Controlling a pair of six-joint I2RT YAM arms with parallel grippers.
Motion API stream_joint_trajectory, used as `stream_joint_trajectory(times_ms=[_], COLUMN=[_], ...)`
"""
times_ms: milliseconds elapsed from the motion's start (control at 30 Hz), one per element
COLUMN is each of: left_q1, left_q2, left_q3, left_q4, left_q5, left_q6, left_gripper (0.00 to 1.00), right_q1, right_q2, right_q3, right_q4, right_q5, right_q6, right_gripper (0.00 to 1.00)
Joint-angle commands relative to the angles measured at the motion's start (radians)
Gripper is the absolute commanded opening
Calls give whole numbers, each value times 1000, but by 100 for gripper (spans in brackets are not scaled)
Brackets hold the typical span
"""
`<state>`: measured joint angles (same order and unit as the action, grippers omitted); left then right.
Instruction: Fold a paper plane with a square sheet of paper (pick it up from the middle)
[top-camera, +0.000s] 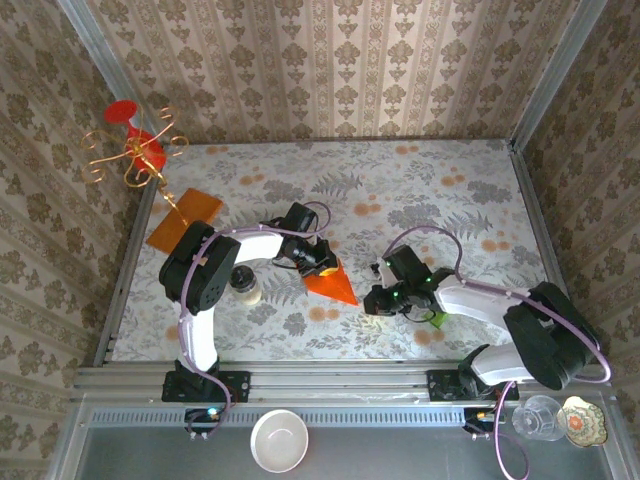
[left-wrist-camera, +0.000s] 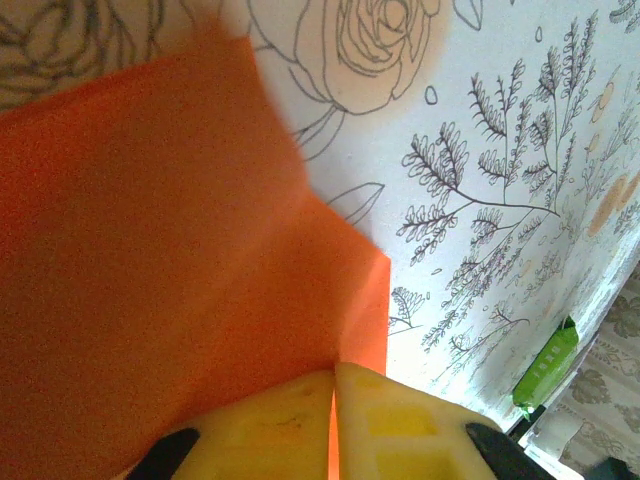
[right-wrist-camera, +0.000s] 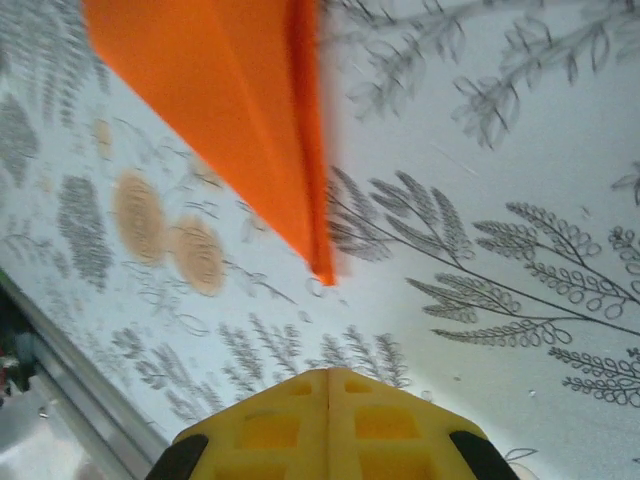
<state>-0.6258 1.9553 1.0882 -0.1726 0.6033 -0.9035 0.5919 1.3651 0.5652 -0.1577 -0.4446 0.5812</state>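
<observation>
Left gripper (top-camera: 320, 262), from above, straddles the far edge of the folded red-orange paper (top-camera: 333, 285), a thin pointed wedge on the floral table (top-camera: 440, 190), left of the shut, empty right gripper (top-camera: 378, 298). Its wrist view shows yellow pads (left-wrist-camera: 270, 430) astride crisp layered edges (a firm pinch should stop the layers slipping). From the right wrist, the sharp tip faces that gripper, so pressing along the crease looks wiser than dragging.

The paper plane (top-camera: 332, 283) is plain bright red-orange; the table (top-camera: 470, 200) is white, printed with grey line-drawn ferns and roses and pale orange blossoms. The left gripper (left-wrist-camera: 334, 378) and right gripper (right-wrist-camera: 328, 380) are pale yellow at the fingers, the wallpaper (top-camera: 330, 70) beige with damask stripes, the flat sheet (top-camera: 185, 218) a duller amber-orange. A blurred strip (left-wrist-camera: 548, 362) looks bright green.
</observation>
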Motion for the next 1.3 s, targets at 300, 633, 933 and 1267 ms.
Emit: stream_joint_trajectory(times_ms=[300, 633, 933, 1267], left_q1=[2, -1, -50, -92], left_q2=[68, -29, -148, -95], left_q3=[-21, 35, -24, -106], left_q4=[-152, -116, -12, 91], left_q5=[-136, -70, -56, -23], left_q6=[26, 73, 122, 95], left_gripper=[13, 13, 13, 10], right_q1=[25, 25, 25, 25], right_q2=[242, 355, 371, 379], right_q3=[236, 214, 207, 210], right_q4=[62, 20, -36, -45], right_q5=[42, 106, 145, 144], right_q6=[23, 25, 42, 58], right_gripper=[0, 0, 0, 0])
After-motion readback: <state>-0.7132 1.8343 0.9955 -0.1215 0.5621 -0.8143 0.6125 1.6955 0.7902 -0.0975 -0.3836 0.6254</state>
